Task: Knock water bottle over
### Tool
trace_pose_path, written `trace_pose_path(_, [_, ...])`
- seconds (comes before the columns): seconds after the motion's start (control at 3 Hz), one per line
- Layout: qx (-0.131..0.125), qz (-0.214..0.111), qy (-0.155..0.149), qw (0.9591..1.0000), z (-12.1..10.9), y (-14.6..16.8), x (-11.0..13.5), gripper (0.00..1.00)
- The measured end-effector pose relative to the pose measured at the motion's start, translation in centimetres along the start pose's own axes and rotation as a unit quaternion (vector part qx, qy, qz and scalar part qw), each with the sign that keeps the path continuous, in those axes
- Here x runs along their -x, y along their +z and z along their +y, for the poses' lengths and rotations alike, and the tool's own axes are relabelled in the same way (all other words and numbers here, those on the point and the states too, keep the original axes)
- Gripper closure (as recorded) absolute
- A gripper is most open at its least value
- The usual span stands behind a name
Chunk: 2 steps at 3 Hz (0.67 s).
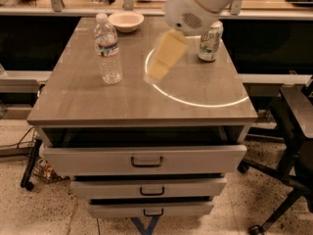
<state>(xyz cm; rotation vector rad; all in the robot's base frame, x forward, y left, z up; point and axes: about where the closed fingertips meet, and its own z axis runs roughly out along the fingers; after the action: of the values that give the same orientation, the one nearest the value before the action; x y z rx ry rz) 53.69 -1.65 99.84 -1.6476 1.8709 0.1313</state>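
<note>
The water bottle stands upright on the left part of the grey cabinet top. It is clear ribbed plastic with a white cap and a white-and-red label band. My gripper hangs over the middle of the top, to the right of the bottle and apart from it. It shows as a blurred cream shape under the white arm, which comes in from the upper right.
A green-and-white soda can stands at the back right, partly behind the arm. A white bowl sits at the back left. A bright light ring lies on the top. Three drawers are below. A black chair stands at the right.
</note>
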Motion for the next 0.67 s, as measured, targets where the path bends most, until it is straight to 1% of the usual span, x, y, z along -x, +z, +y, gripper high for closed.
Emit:
trace_pose_path(0.33, [-0.003, -0.003, -0.003, 1.0000, -0.04, -0.11, 0.38, 0.00])
trace_pose_path(0.67, [-0.007, -0.020, 0.017, 0.9996, -0.07, 0.69, 1.00, 0.00])
